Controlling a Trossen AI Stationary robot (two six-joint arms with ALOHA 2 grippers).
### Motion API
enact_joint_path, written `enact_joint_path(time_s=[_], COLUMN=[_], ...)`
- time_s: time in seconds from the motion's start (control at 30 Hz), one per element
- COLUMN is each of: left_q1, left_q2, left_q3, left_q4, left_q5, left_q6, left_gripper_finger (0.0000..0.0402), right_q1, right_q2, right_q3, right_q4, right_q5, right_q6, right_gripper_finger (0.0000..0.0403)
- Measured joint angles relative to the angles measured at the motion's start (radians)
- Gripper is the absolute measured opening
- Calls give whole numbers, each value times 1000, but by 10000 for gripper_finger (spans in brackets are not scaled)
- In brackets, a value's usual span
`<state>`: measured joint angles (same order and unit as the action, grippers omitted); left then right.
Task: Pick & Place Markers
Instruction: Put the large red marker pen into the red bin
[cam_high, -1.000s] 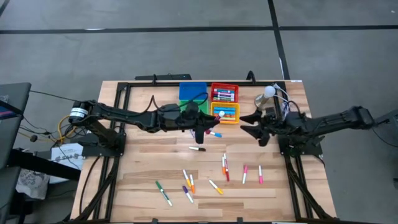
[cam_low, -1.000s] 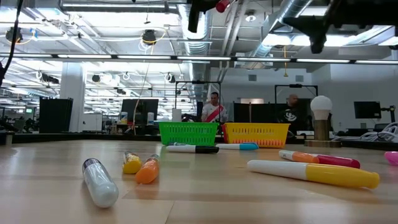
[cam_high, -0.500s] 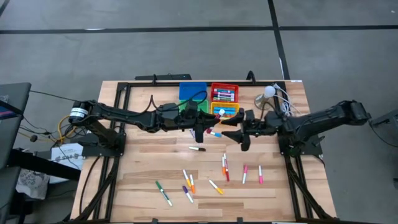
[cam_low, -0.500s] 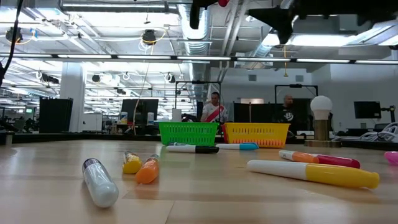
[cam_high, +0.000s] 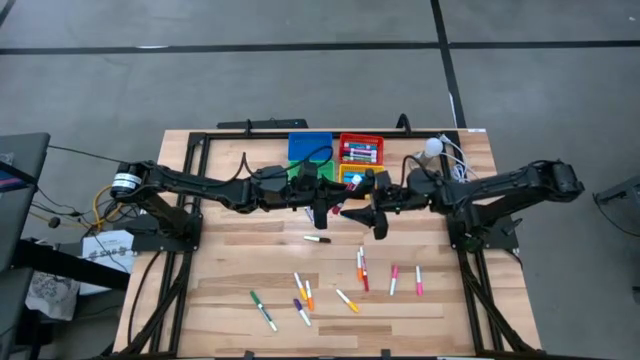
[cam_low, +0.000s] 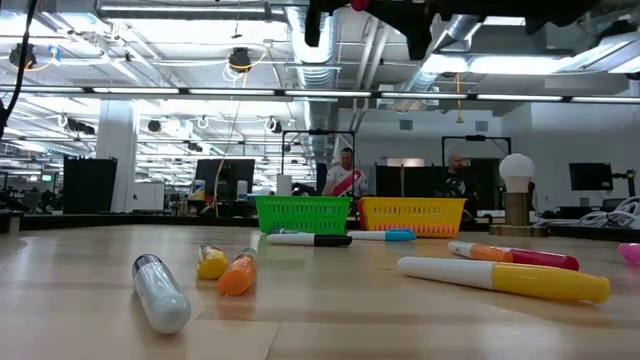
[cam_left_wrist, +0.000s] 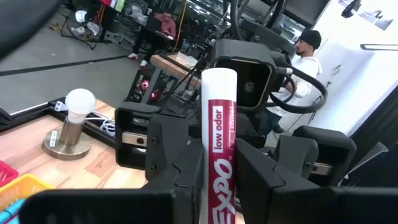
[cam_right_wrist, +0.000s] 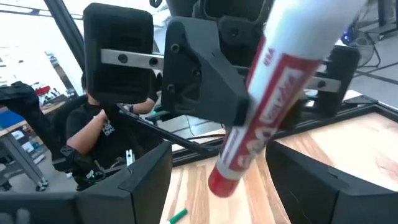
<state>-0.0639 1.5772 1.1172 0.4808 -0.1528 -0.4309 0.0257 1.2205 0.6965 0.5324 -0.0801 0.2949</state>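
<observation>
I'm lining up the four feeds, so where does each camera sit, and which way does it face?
High: overhead, looking straight down at the table and both arms.
Low: at tabletop height, looking level past loose markers into the room; arm parts at top.
Left wrist: on the left arm, facing the right gripper past its held red marker.
Right wrist: on the right arm, facing the left gripper.
Shared: both wrist views show the red marker.

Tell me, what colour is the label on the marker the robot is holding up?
Red, on a white marker. The left wrist view shows it best.
</observation>
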Motion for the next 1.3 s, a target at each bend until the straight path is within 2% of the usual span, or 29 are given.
enact_joint_path(time_s=[0.27, 0.4, 0.57, 0.87, 1.0, 1.3], left_q1=[0, 0, 0, 1, 0, 0], left_q2=[0, 0, 0, 0, 0, 0], left_q3=[0, 0, 0, 0, 0, 0], left_q4=[10, 15, 14, 13, 14, 16], left_q5=[0, 0, 0, -2, 1, -34], left_q6=[0, 0, 0, 9, 27, 24], left_gripper_finger=[66, 66, 66, 70, 90, 170], right_q1=[-31, -37, -38, -41, -41, -42], right_q2=[43, 45, 40, 41, 41, 42], right_q3=[37, 38, 38, 38, 38, 37], right_q4=[1, -1, 0, 1, 0, -15], right_q5=[0, 1, 1, -11, -9, 4], right_q6=[0, 0, -6, -2, -3, -9], right_gripper_finger=[250, 235, 189, 74, 54, 66])
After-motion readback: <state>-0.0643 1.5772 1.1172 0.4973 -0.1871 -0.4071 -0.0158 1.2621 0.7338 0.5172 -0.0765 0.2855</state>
